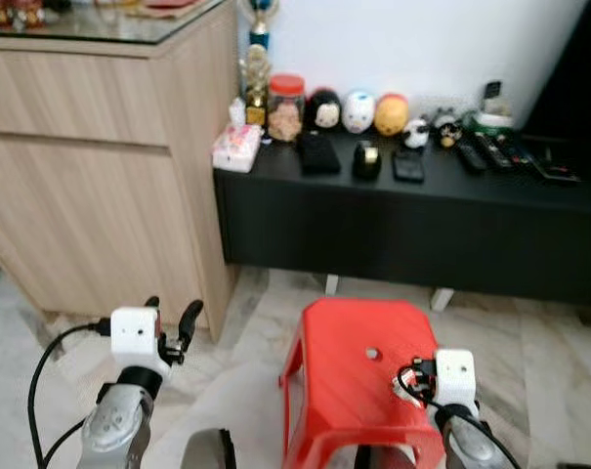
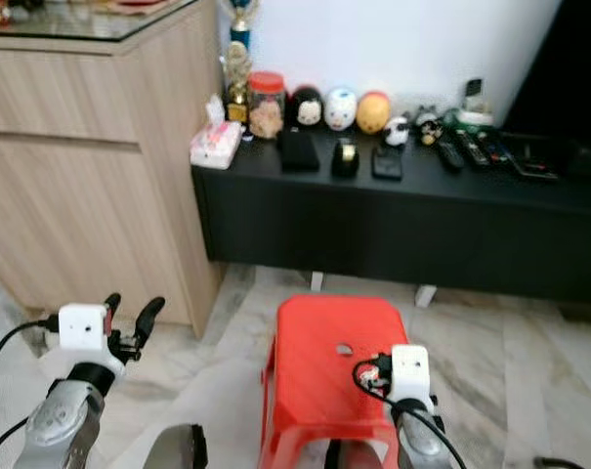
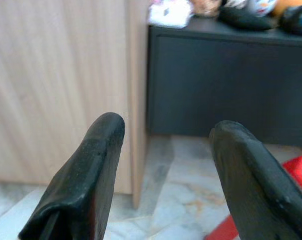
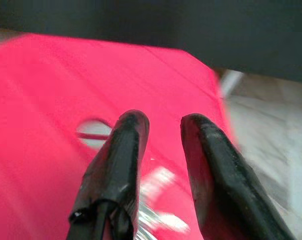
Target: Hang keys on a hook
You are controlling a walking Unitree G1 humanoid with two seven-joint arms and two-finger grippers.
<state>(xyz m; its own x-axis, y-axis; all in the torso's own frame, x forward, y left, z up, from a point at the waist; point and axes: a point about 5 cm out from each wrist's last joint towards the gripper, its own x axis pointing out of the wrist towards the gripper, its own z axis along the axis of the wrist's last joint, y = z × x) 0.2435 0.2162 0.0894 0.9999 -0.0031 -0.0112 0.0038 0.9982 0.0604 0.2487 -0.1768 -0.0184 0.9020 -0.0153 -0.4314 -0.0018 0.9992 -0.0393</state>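
The robot stood before a red stool (image 1: 358,366) on a marble floor (image 1: 529,352), facing a low black console (image 1: 412,210) set against a white wall. A wooden cabinet (image 1: 90,166) rose at its left.

The left gripper (image 3: 163,150) hung above the floor near the cabinet's corner, its two black fingers (image 3: 86,180) spread wide apart and holding nothing. The right gripper (image 4: 160,125) hovered over the stool's seat, close to the round hole (image 4: 93,131) in it. Its fingers (image 4: 118,160) stood a little apart. Something pale and shiny (image 4: 158,200) lay blurred between and beneath them, perhaps the keys, though whether it was gripped could not be told.

On the console stood a red-lidded jar (image 1: 286,106), a tissue pack (image 1: 237,147), a row of round figurines (image 1: 358,111), several small dark items and some remotes (image 1: 490,151). A trophy (image 1: 259,59) stood by the cabinet. No hook could be made out.
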